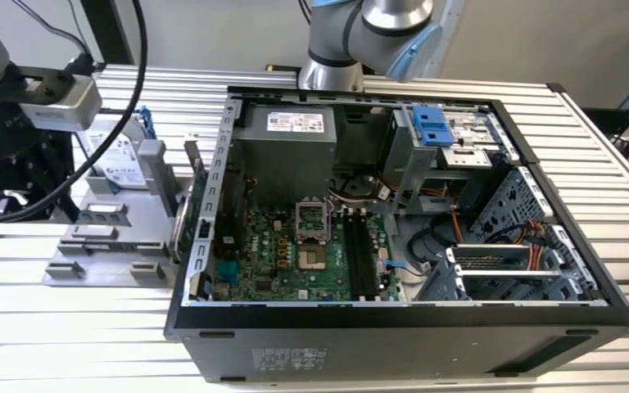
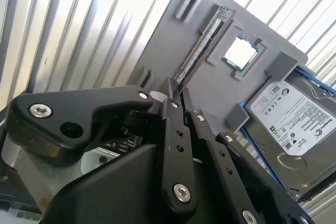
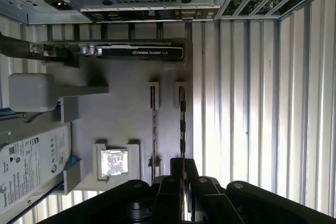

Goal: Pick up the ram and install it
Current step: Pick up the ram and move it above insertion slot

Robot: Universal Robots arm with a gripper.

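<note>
two ram (image 2: 206, 43) sticks, one standing on edge in the grey fixture (image 2: 226, 95) on the counter (image 2: 79, 35), the other lifted above it. my pincer (image 2: 177, 92) holds the lifted one by its near end. i judge it light, stiff, thin and fragile: grip the flat faces, clear of the contact edge, no twisting.

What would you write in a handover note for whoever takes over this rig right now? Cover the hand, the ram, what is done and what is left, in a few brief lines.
Hand: holding the ram by one end.
Ram: out of its slot, held above the grey holder, outside the computer case.
Done: ram lifted out.
Left: ram not yet installed in the motherboard slots.
</note>
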